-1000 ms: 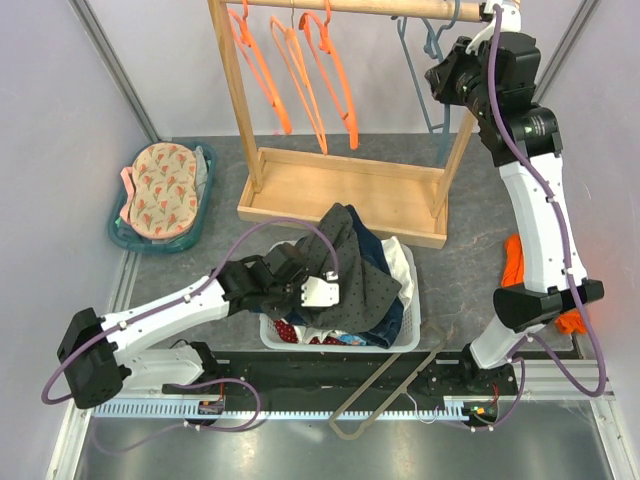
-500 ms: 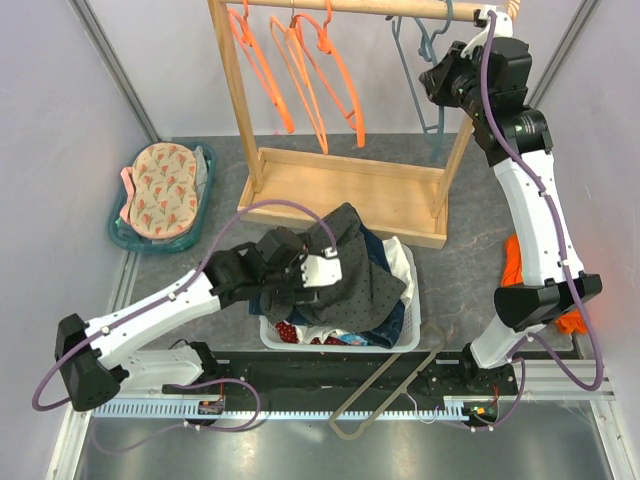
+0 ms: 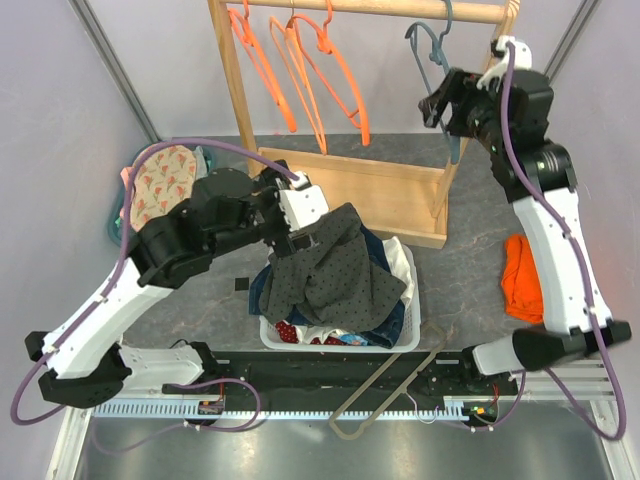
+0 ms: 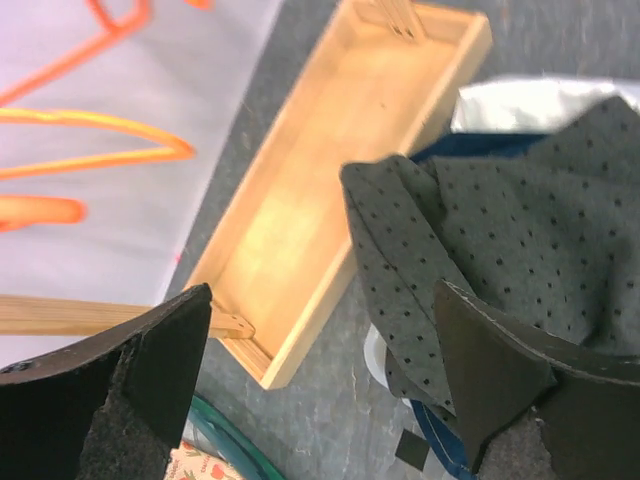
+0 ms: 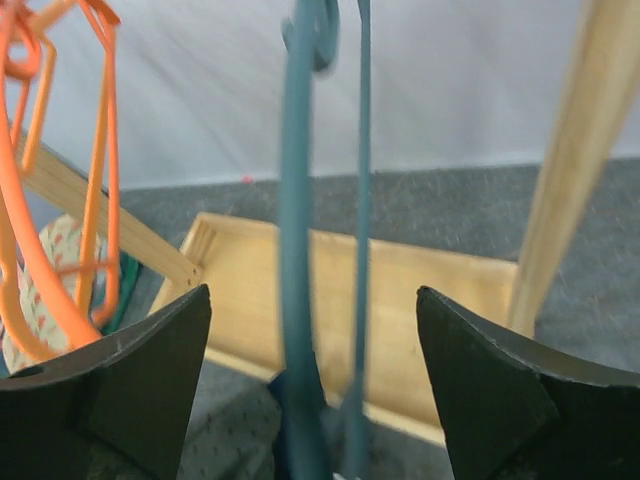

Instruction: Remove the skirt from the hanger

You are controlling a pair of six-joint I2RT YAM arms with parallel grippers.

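left tool [image 4: 320, 300] apart | right tool [image 5: 312, 292] apart | hanger [image 3: 340, 85] hook-up on rail [image 3: 380, 8] | skirt [image 3: 290, 330] bunched in basket [image 3: 413, 300]

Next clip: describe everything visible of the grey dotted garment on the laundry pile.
The grey dotted garment is soft dark-grey fabric with small black dots. It is crumpled and folded, and it is draped on top of the pile in the white basket. It lies over dark blue clothing and spills toward the basket's left side. The left gripper hovers open over its upper-left corner and does not grip it.
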